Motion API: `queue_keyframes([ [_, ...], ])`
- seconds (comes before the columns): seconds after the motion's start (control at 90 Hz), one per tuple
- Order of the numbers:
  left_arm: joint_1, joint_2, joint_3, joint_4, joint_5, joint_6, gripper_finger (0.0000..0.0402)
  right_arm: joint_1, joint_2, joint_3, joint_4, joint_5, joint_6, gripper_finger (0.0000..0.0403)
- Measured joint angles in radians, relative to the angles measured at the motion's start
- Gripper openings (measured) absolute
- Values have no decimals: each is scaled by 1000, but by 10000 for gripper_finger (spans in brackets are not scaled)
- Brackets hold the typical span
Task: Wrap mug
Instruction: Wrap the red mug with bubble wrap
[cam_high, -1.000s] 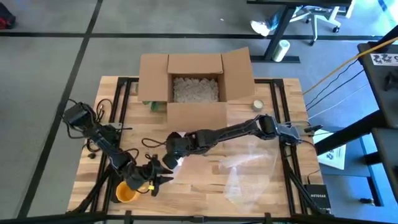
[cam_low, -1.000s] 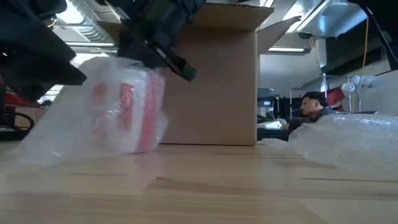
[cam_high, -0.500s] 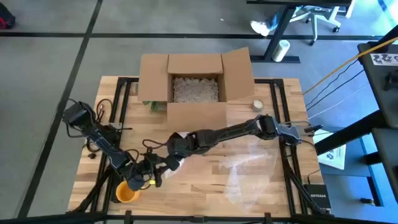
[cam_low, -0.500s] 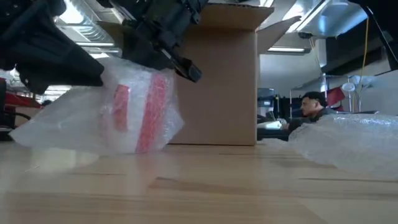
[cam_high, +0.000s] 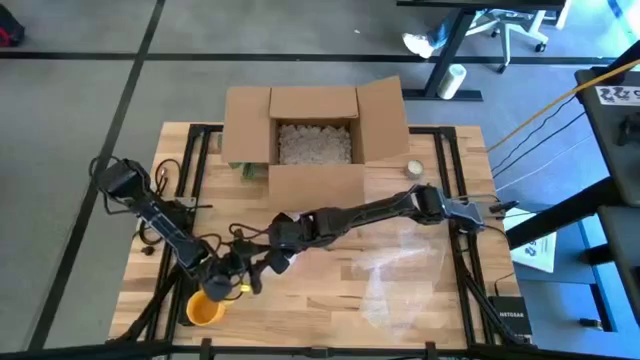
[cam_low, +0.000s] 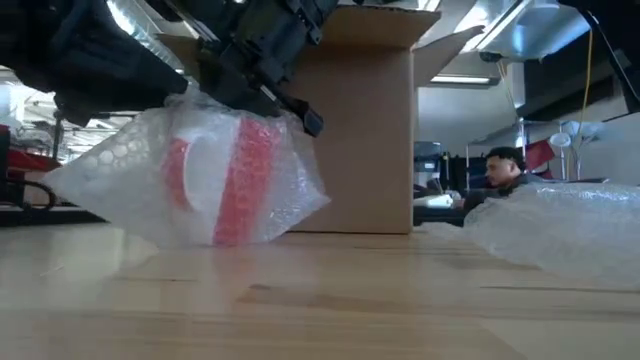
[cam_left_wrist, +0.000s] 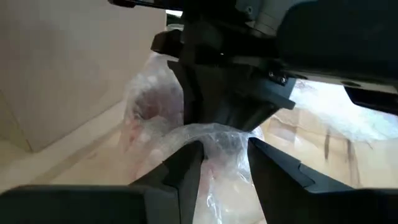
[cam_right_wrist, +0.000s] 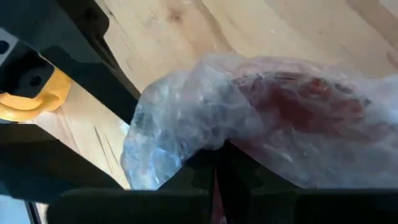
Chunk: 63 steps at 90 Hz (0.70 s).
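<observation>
Where legible, no mug (cam_low: 225, 180) lettering.

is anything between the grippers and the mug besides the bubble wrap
Nothing visible. Only the bubble wrap lies around the red-and-white mug; the left gripper is open at that wrap and the right gripper pinches it directly.

Wrapped mug (cam_low: 225, 180) before cardboard box (cam_low: 360, 130)

Box (cam_high: 300, 135) blocks the far side — bubble-wrap sheet (cam_high: 400, 270) seemingly clutters right.
</observation>
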Motion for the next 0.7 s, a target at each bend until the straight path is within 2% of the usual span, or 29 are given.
queue_keyframes([
  [0.222,26,0,0,-8,3,15,117,4,-64,0,-97,8,-11,0],
  [0.556,92,0,0,-12,82,16,117,4,-131,1,-177,38,-87,0],
  [0.7,112,0,0,-12,110,20,117,19,-136,49,-188,123,-185,0],
])
